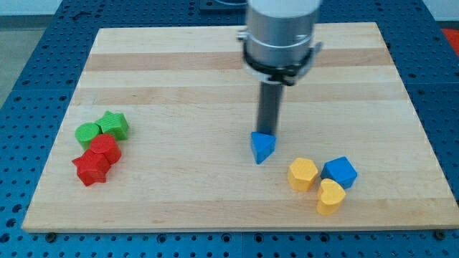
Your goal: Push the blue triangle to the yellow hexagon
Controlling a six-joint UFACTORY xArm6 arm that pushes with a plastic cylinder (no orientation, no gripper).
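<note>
The blue triangle (262, 147) lies on the wooden board, a little right of the middle. My tip (266, 133) stands right at the triangle's top edge, touching or nearly touching it. The yellow hexagon (303, 173) lies to the lower right of the triangle, a short gap away. The rod hangs from the grey arm head (280, 36) at the view's top.
A blue cube (339, 172) sits right of the yellow hexagon, and a yellow heart (330, 196) lies below it. At the view's left are a green circle (87, 132), a green star (113, 125), a red circle (105, 147) and a red star (91, 168). The board's edge (237, 228) runs along the bottom.
</note>
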